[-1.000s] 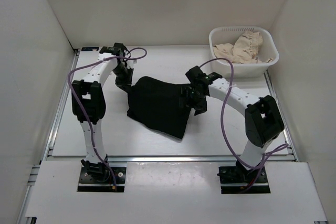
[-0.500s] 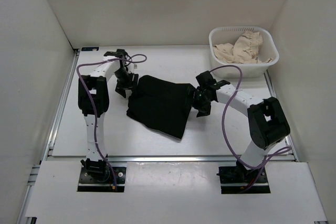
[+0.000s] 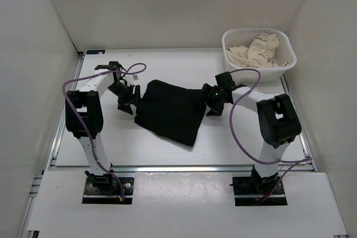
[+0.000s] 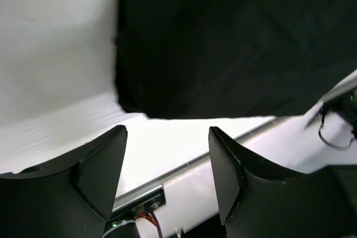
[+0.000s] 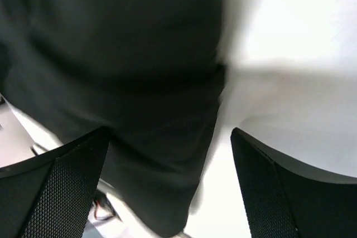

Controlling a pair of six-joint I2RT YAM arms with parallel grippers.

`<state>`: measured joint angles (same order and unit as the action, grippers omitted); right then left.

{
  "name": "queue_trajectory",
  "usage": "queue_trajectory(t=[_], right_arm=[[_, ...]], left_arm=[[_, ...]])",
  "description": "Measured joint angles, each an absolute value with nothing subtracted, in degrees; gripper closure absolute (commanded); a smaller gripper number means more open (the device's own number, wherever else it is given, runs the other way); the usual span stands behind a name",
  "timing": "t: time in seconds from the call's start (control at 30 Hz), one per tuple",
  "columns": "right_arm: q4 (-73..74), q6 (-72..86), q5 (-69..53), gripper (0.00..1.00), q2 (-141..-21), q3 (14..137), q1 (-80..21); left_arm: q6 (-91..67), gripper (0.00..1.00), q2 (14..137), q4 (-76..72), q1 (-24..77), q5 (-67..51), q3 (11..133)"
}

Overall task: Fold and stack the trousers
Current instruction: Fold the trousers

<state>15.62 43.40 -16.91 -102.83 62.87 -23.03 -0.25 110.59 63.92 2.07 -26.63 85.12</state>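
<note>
The trousers (image 3: 167,111) lie folded into a compact black bundle in the middle of the table, tapering to a point at the near side. My left gripper (image 3: 126,105) hovers just off their left edge, open with nothing between its fingers. In the left wrist view the trousers (image 4: 234,43) fill the upper part beyond the left gripper (image 4: 167,132). My right gripper (image 3: 212,104) is at the bundle's right edge, open too. Through the right wrist camera, the right gripper (image 5: 167,132) straddles the edge of the black trousers (image 5: 122,59) without closing on it.
A white basket (image 3: 262,72) stands at the back right holding a beige cloth (image 3: 256,51). White walls enclose the table (image 3: 107,113) on three sides. Purple cables loop off both arms.
The left gripper opened and moved toward the near side. The right gripper moved slightly back and lower and stayed open.
</note>
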Motion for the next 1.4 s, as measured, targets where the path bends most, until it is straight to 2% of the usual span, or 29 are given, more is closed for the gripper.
queue_trajectory(t=[0.07,0.17,0.23,0.27,0.33,0.37,0.4,0.6,0.73,0.83,0.9,0.93,1.07,1.2,1.4], right_arm=[[14.4,45.1,-18.2,0.06,-106.0,63.9,-21.9],[12.3,46.8,-20.2,0.15,-109.3,67.0,-21.2],[10.1,48.1,-21.2,0.28,-110.9,67.9,-21.2],[9.3,48.8,-21.4,0.34,-111.2,67.8,-21.2],[8.8,49.5,-21.7,0.42,-111.8,67.6,-21.3],[8.7,49.8,-21.6,0.42,-112.0,67.6,-21.3],[8.7,50.0,-21.6,0.43,-112.1,67.6,-21.3],[8.8,49.7,-21.9,0.62,-112.2,67.6,-21.3],[8.8,49.4,-22.4,0.66,-112.5,67.6,-21.4],[8.7,49.3,-23.1,0.66,-113.0,67.6,-21.4],[8.7,49.2,-23.4,0.66,-113.2,67.7,-21.3],[8.7,49.1,-23.6,0.66,-113.4,67.7,-21.3],[9.0,48.6,-24.2,0.65,-113.7,68.1,-21.3],[9.1,47.7,-24.3,0.65,-113.7,68.1,-21.3],[9.0,47.5,-24.4,0.65,-113.7,68.1,-21.4]], left_arm=[[-0.3,0.28,111.2,62.9,2.9,-28.0,82.7],[-0.3,0.33,111.6,61.7,3.1,-29.2,80.8],[-0.4,0.45,111.9,60.5,3.2,-30.1,80.7],[-0.4,0.60,112.1,60.0,3.2,-30.7,80.7],[-0.5,0.72,112.3,59.3,3.2,-31.7,80.7],[-0.5,0.75,112.3,59.1,3.2,-32.1,80.7],[-0.5,0.84,112.3,58.9,3.2,-32.5,80.8],[-0.5,0.86,112.3,63.1,3.8,-34.0,85.2],[-0.4,0.86,114.3,70.3,4.4,-37.4,94.9],[-0.4,0.75,116.2,72.2,4.8,-38.9,100.2],[-0.2,0.60,119.3,72.5,4.8,-39.0,104.0],[-0.4,0.50,121.5,72.7,4.8,-38.7,106.2],[-0.4,0.28,129.4,71.6,4.5,-36.8,109.5],[-0.4,0.21,130.7,72.4,3.0,-35.8,108.3],[-0.4,0.21,119.6,69.0,-3.8,-34.9,102.2]])
